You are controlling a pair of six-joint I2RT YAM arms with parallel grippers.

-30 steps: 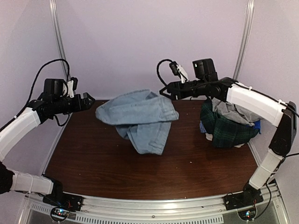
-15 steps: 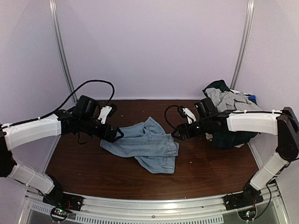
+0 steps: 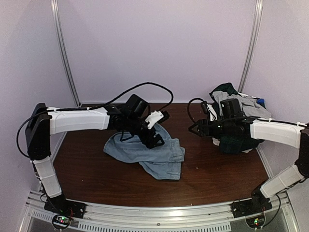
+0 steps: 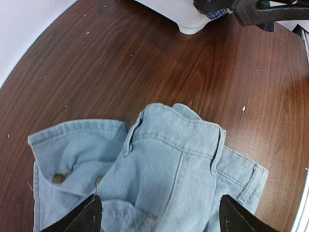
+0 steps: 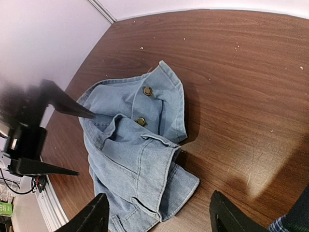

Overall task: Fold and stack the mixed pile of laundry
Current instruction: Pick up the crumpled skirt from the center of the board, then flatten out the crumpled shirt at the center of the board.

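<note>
Brown table, laundry pile beside right pincer

Light-blue denim garment lies crumpled at centre frame on the dark wood table, two metal buttons and belt loops showing. Pale specks dot the tabletop. Lilac wall behind, metal upright upper left.

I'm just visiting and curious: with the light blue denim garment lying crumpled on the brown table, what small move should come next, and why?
Probably lower the left gripper and pinch the waistband edge of the light blue denim garment. Its jaws stand open just above the bunched cloth, holding nothing, and it needs spreading flat before folding.
</note>
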